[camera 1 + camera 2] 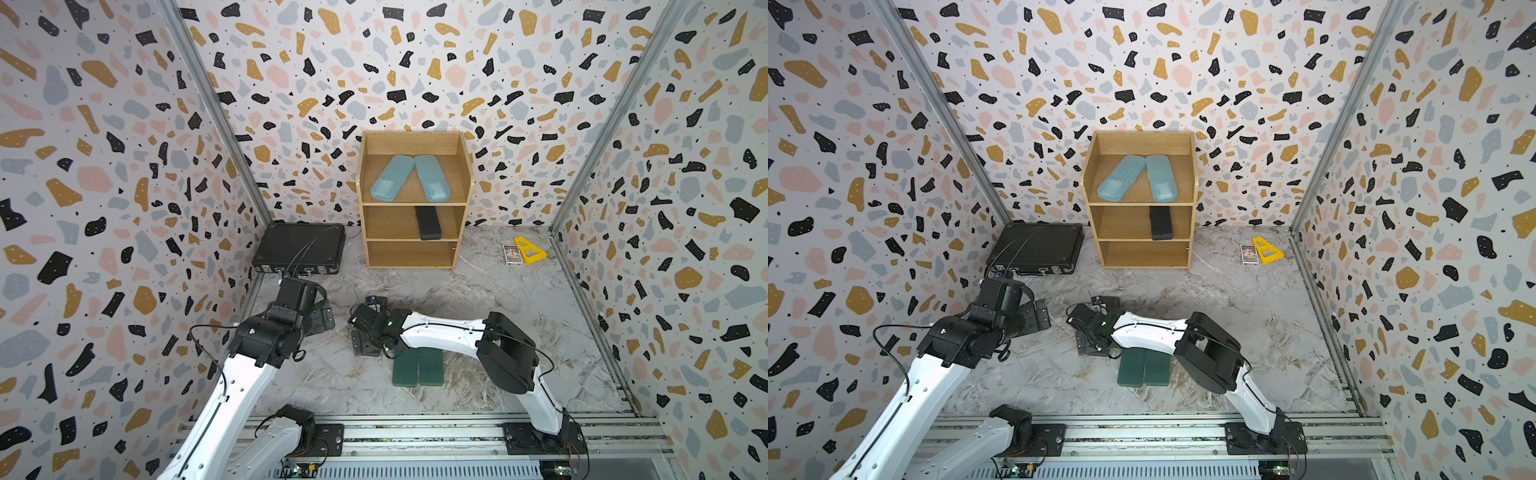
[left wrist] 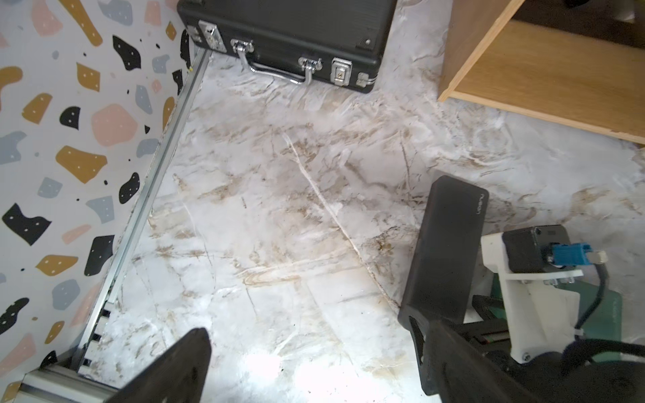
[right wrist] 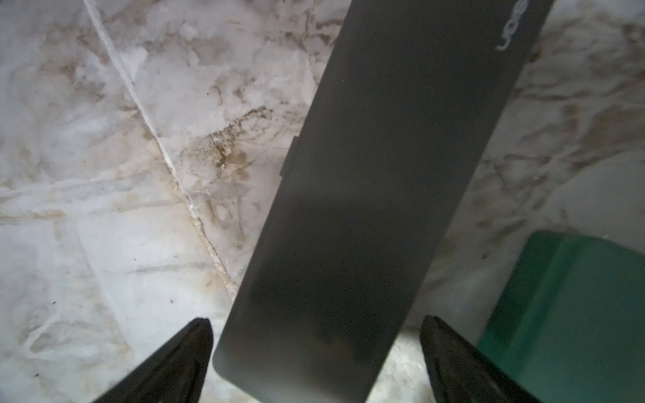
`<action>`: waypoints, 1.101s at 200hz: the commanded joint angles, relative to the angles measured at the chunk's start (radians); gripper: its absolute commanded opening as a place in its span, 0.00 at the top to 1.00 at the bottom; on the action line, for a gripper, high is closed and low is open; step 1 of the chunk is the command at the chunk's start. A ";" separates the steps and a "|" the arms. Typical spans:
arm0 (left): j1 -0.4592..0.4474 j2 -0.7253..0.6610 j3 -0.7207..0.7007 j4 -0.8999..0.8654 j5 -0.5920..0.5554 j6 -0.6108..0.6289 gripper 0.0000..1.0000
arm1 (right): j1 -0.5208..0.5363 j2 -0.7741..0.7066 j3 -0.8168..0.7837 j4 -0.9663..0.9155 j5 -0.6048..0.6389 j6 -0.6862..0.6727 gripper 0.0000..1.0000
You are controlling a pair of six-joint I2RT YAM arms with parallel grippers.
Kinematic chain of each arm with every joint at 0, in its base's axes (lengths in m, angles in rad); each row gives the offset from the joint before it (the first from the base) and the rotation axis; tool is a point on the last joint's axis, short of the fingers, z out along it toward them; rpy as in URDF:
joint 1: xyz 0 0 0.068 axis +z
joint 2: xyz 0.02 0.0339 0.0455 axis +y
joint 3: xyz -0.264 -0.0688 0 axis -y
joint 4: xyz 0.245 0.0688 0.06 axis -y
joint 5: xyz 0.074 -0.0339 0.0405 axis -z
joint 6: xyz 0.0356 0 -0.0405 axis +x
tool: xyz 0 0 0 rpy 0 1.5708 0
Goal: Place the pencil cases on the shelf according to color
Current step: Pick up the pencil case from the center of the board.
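At the back, shelf [image 1: 409, 254] carrying both blue cases [image 1: 392, 176] on top and one black case [image 1: 428, 224] on the middle tier. Down on the marble table [image 1: 478, 291], the other black pencil case [image 3: 377, 195], flat, directly ahead of the right gripper [image 3: 317, 322], long axis running away from the wrist. Jaws spread wide, straddling its near end, a gap each side. Left gripper [image 2: 310, 331] equally wide, empty, off to the side.

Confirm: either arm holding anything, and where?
Nothing held. Right gripper straddles the black pencil case near one end, jaws open, not touching; left gripper open, empty.
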 commanded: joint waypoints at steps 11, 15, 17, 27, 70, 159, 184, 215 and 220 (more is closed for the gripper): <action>0.089 -0.021 -0.022 0.051 0.112 0.083 0.00 | 0.026 0.029 0.067 -0.100 0.005 0.042 0.02; 0.093 -0.024 -0.027 0.055 0.128 0.084 0.00 | 0.029 0.034 0.071 -0.106 0.007 0.046 0.03; 0.094 -0.024 -0.029 0.057 0.134 0.083 0.00 | 0.030 0.036 0.072 -0.110 0.008 0.046 0.03; 0.096 -0.026 -0.032 0.058 0.145 0.083 0.00 | 0.037 0.045 0.080 -0.129 0.017 0.055 0.03; 0.099 -0.034 -0.047 0.074 0.188 0.086 0.00 | 0.050 0.025 0.012 -0.137 0.048 0.095 0.03; 0.099 -0.056 -0.058 0.079 0.210 0.093 0.00 | 0.047 0.022 -0.038 -0.066 0.026 0.140 0.12; 0.100 -0.058 -0.060 0.084 0.210 0.093 0.00 | 0.047 -0.030 -0.137 -0.037 0.029 0.154 0.18; 0.099 -0.050 -0.059 0.090 0.214 0.093 0.00 | 0.044 -0.065 -0.176 -0.038 0.052 0.137 0.26; 0.099 -0.050 -0.059 0.090 0.214 0.093 0.00 | 0.043 -0.068 -0.176 -0.040 0.055 0.133 0.28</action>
